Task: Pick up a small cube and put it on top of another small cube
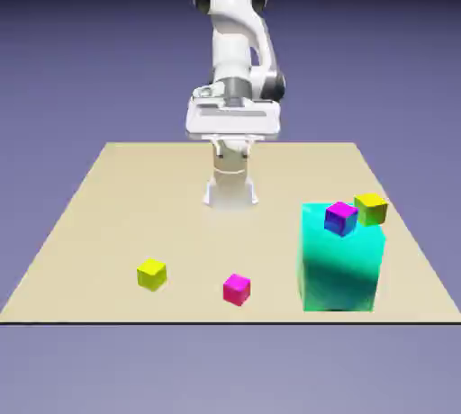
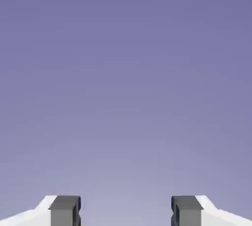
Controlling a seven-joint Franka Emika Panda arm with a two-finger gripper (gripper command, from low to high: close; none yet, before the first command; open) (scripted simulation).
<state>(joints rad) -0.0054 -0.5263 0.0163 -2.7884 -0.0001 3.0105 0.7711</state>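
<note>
Left yellow cube: a small solid block with flat faces and crisp edges, on the table toward its near edge, at the exterior view's left; its top is bright yellow, its sides a darker olive yellow.
Arm: smooth, rounded white shells with dark grey caps at the joints, rising from a white base at the table's far side.
Gripper: a broad white hand body with rounded corners, high above the table and well apart from every cube; in the hand view its two grey, blocky fingertips stand wide apart on white finger mounts, with only the smooth blue-violet backdrop between them.
Table: a flat, pale tan top with a faint, fine grain and a thin dark line along its near edge.
Pink cube: small, solid magenta-pink, flat-faced, on the table near its near edge, between the left yellow cube and the teal block, touching neither.
Teal block: far larger and taller than the cubes, smooth, shading from dark teal to bright turquoise, upright on the table at the exterior view's right.
Purple-and-blue cube: small, purple on top with blue on its sides, seen against the block's upper part; whether it touches the block, I cannot tell.
Right yellow cube: small, yellow with olive sides, seen at the block's upper right corner, just beside the purple-and-blue cube in the view; its support is unclear.
</note>
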